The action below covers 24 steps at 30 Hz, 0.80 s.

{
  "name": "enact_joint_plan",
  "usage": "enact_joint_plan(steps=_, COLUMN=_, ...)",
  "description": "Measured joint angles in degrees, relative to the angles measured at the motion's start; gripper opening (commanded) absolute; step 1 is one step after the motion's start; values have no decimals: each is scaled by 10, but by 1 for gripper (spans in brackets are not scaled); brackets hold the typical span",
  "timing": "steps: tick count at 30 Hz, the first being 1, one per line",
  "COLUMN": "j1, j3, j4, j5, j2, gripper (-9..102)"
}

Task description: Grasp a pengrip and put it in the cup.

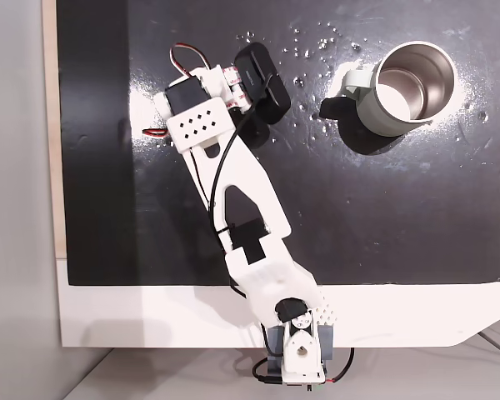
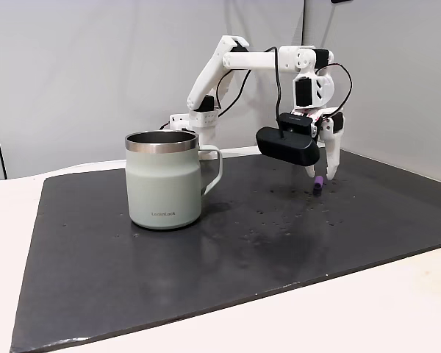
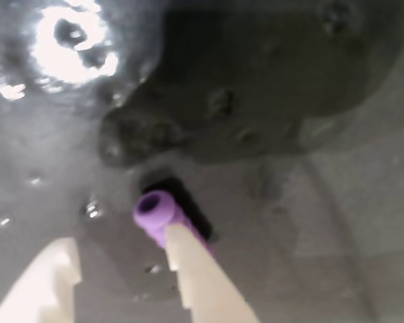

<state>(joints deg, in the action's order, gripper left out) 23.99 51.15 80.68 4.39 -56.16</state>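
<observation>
In the wrist view my claw [image 3: 114,259] hangs slightly open, gripping nothing. The purple pengrip [image 3: 158,214] lies on the dark tabletop [image 3: 337,222] at one o'clock of it, by the right finger's tip. I should shift right before closing. The cup [image 2: 164,180] stands well apart.

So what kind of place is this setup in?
Probably a hobby or lab tabletop test bench: a small white robot arm clamped at the edge of a white table, a black mat as work surface, and plain grey walls behind.
</observation>
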Motion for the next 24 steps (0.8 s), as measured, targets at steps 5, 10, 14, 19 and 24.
enact_joint_plan(steps=5, j1=26, j3=-10, j4=17, j5=12, j2=15, gripper=12)
enact_joint_plan(steps=10, j1=37, j3=-37, j4=33, j5=23, j2=50, gripper=12)
enact_joint_plan(steps=14, j1=40, j3=-42, j4=39, j5=27, j2=63, gripper=12)
enact_joint_plan(steps=19, j1=49, j3=-42, j4=36, j5=33, j2=69, gripper=7)
enact_joint_plan(steps=24, j1=49, j3=-42, j4=46, j5=33, j2=69, gripper=0)
